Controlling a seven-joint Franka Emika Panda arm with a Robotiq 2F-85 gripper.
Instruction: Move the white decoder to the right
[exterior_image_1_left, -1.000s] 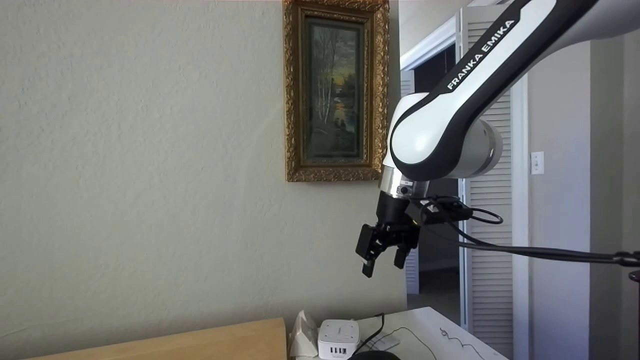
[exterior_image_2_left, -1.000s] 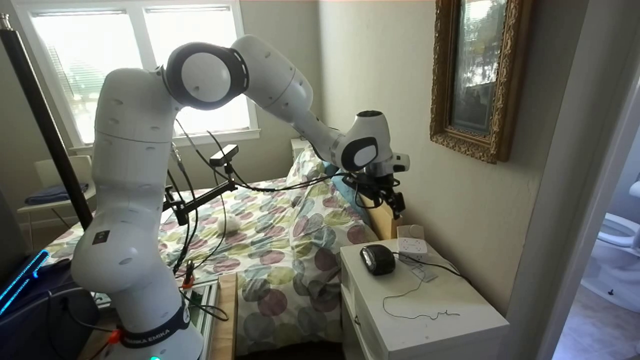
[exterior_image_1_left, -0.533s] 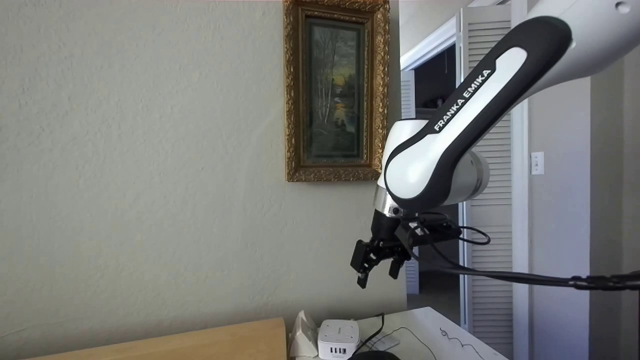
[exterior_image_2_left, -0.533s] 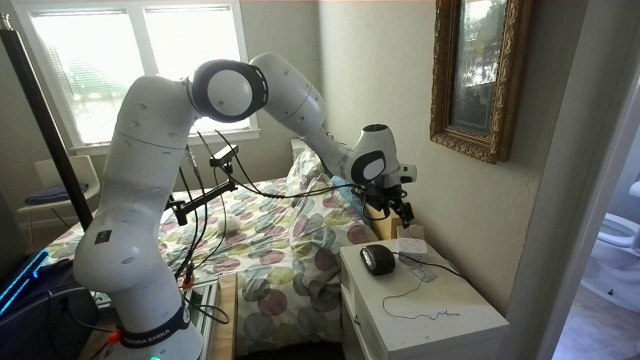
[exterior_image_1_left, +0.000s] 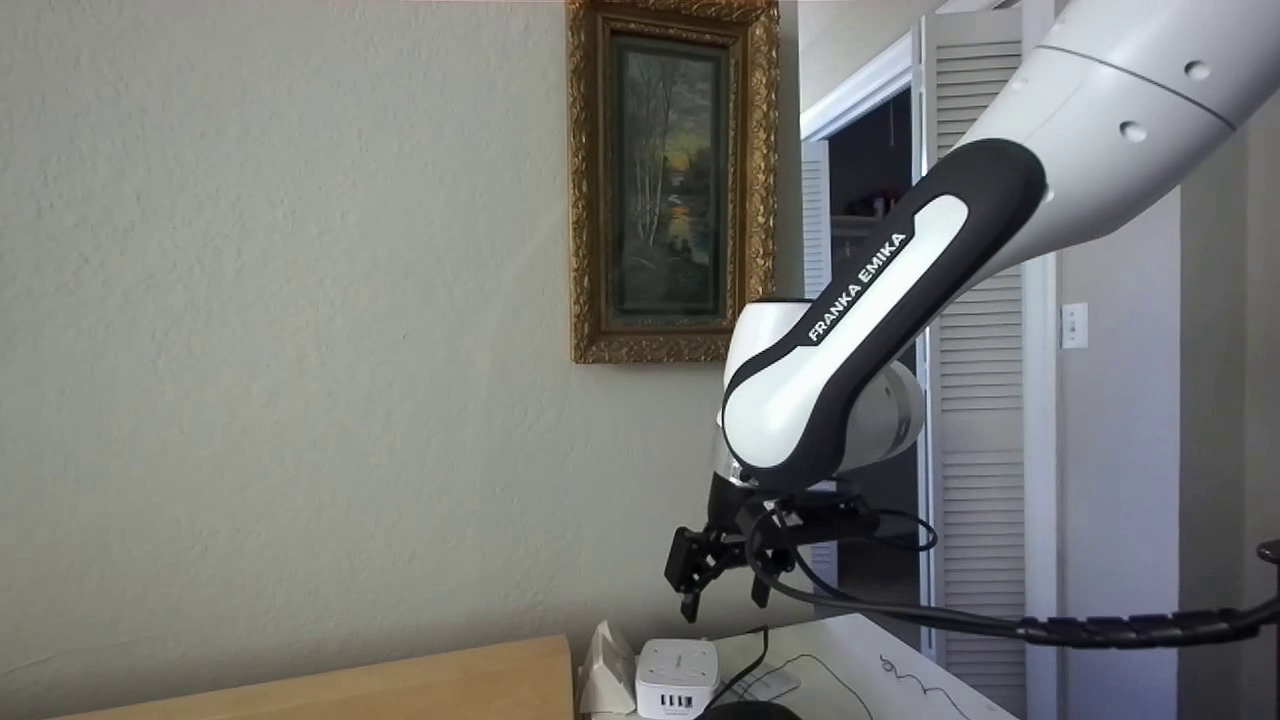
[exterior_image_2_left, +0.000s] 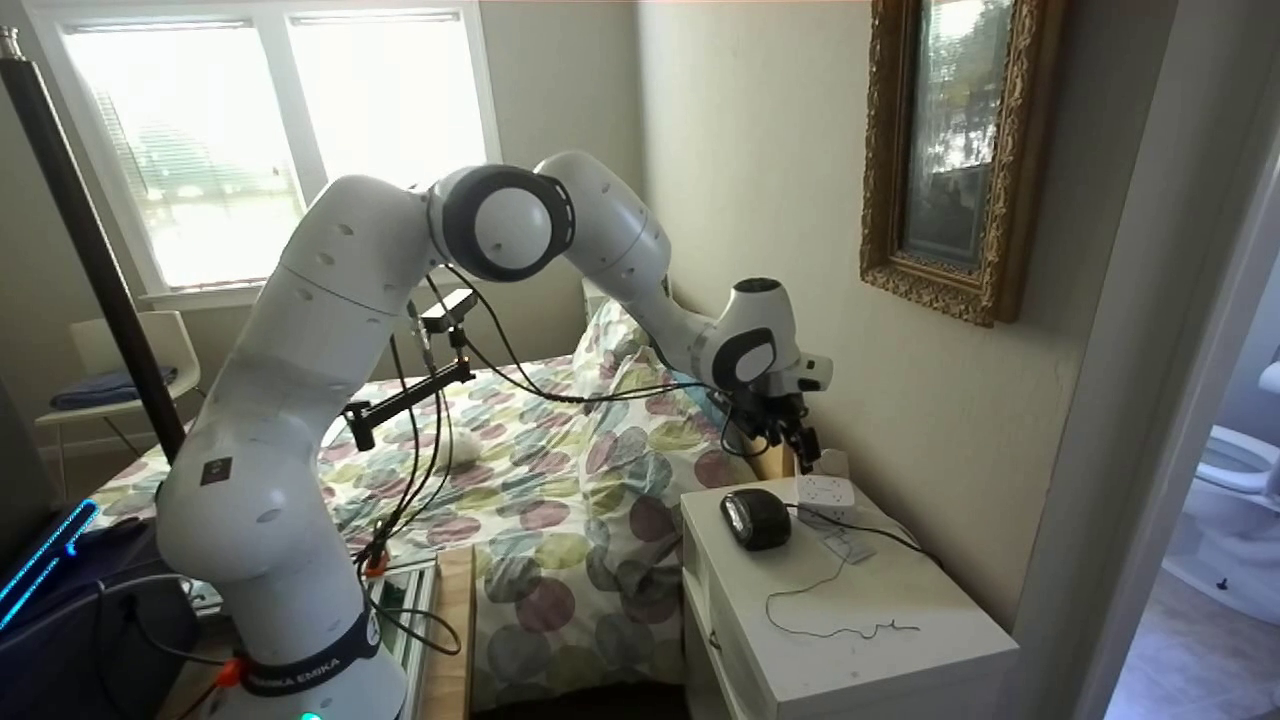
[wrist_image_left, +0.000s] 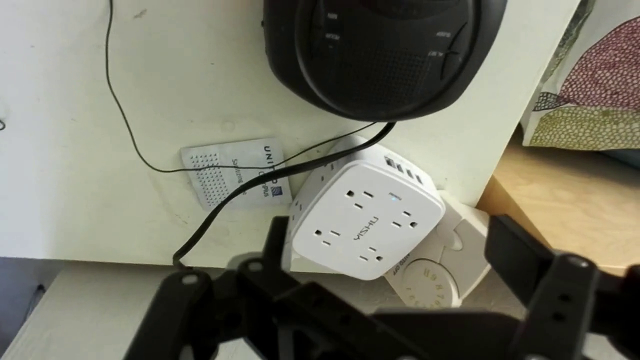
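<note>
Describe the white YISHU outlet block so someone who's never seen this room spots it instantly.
Start at the white nightstand beside the bed. On top, between the black alarm clock and the wall, sits the white YISHU outlet block. Its rounded box shape and four top outlets set it apart from the white wedge with a numbered dial beside it.

The arm (exterior_image_2_left: 500, 222) is being held bent at the elbow; the gripper (exterior_image_1_left: 725, 603) is being pointed downward, fingers (wrist_image_left: 517, 256) spread apart, above the counter (exterior_image_2_left: 900, 660), near its far corner in an exterior view.
</note>
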